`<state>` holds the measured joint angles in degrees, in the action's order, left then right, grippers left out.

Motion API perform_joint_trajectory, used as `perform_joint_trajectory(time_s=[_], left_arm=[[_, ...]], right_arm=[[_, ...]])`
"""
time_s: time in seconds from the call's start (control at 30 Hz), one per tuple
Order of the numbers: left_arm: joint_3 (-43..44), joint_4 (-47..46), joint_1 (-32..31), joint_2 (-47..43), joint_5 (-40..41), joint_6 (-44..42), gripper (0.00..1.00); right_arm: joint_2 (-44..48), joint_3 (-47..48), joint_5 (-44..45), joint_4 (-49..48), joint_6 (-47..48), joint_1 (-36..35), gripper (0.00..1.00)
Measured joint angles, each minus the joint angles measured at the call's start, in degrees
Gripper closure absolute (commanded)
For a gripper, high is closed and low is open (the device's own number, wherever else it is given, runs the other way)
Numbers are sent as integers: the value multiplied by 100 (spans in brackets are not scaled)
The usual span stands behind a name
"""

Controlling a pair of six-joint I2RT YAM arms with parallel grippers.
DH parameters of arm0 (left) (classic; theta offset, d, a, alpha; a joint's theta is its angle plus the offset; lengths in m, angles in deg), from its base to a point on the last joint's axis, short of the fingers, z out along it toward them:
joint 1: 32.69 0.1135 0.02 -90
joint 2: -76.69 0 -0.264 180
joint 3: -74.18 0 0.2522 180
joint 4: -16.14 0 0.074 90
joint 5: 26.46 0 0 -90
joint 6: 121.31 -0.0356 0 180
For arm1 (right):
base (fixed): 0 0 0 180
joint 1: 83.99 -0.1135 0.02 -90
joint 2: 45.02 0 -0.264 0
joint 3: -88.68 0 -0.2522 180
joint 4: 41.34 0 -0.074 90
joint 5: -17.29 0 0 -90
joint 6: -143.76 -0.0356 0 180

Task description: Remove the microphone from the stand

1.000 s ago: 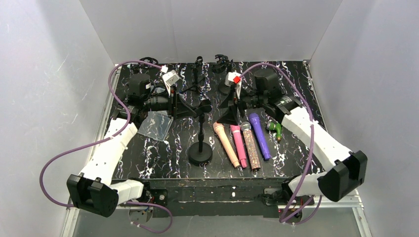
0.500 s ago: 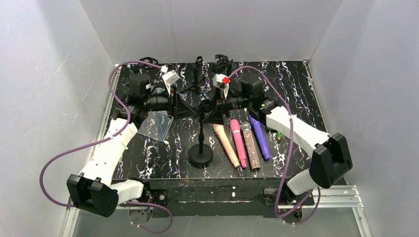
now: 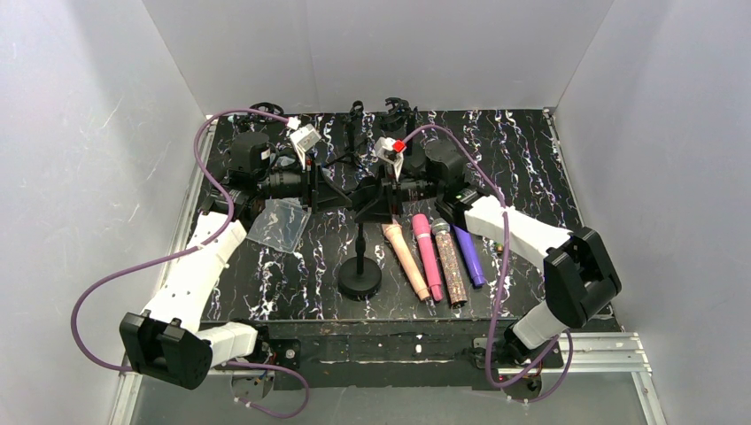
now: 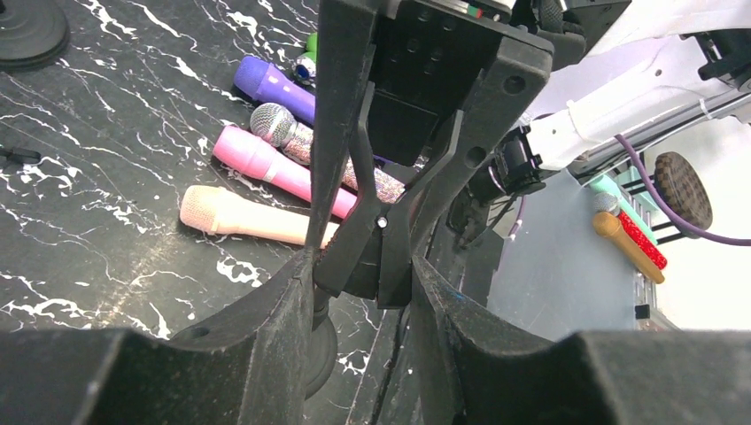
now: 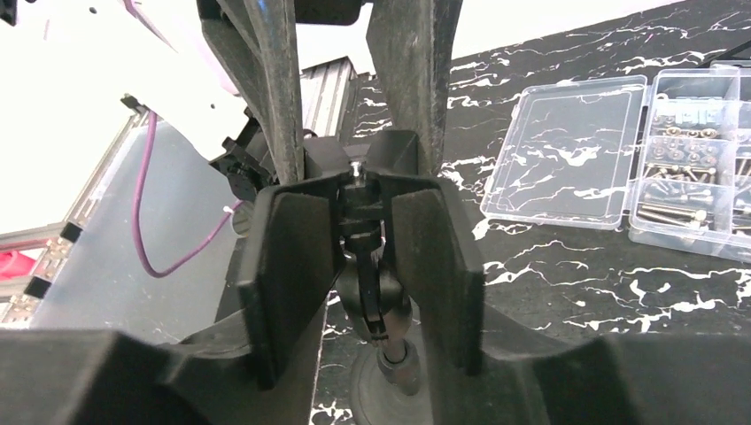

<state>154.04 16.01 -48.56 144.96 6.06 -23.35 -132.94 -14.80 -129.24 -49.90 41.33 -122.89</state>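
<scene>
A black stand [image 3: 359, 277] with a round base rises mid-table. Both grippers meet at its clip [image 5: 361, 208]. My left gripper [image 3: 352, 196] reaches in from the left and is shut on the clip [image 4: 361, 266]. My right gripper [image 3: 379, 200] comes from the right. Its pads [image 5: 292, 274] flank the clip's joint closely, with a thin gap still showing. The grippers partly cover the clip, but no microphone sits in it. Peach [image 3: 406, 257], pink [image 3: 427, 257], glitter [image 3: 449, 261] and purple [image 3: 468, 255] microphones lie right of the stand.
A clear plastic case [image 3: 279, 221] lies left of the stand, with screws [image 5: 700, 168] in it. More black stands [image 3: 397, 112] crowd the back edge. A bent green object [image 4: 308, 49] lies beyond the purple microphone.
My right arm swung left from beside the microphones to the stand's clip, its jaws narrowing around it. The left gripper has held still on the clip.
</scene>
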Motion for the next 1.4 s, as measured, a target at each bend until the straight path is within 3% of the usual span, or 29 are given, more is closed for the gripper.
perform_joint_trajectory(time_s=[0.23, 0.57, 0.67, 0.83, 1.0, 1.27, 1.4], left_arm=[[0, 4, 0, -4, 2, 26, 100], [-4, 50, -48, -9, -83, -63, 100], [-4, 48, -76, -9, -87, -114, 90], [-4, 48, -72, -9, -70, -138, 91], [-4, 22, -74, -13, -63, -129, 72], [11, -122, -74, -13, -61, -96, 61], [140, -120, -74, -11, -55, -44, 50]], right_arm=[[-52, -175, 2, -452, -247, -20, 99], [282, -179, 330, 284, 256, -55, 99], [387, -98, 490, 671, 435, -85, 99], [422, 122, 697, 1250, 660, -131, 99], [525, 232, 907, 1650, 809, -173, 99], [573, 612, 1202, 2411, 1139, -205, 99], [573, 885, 1285, 2798, 1266, -214, 99]])
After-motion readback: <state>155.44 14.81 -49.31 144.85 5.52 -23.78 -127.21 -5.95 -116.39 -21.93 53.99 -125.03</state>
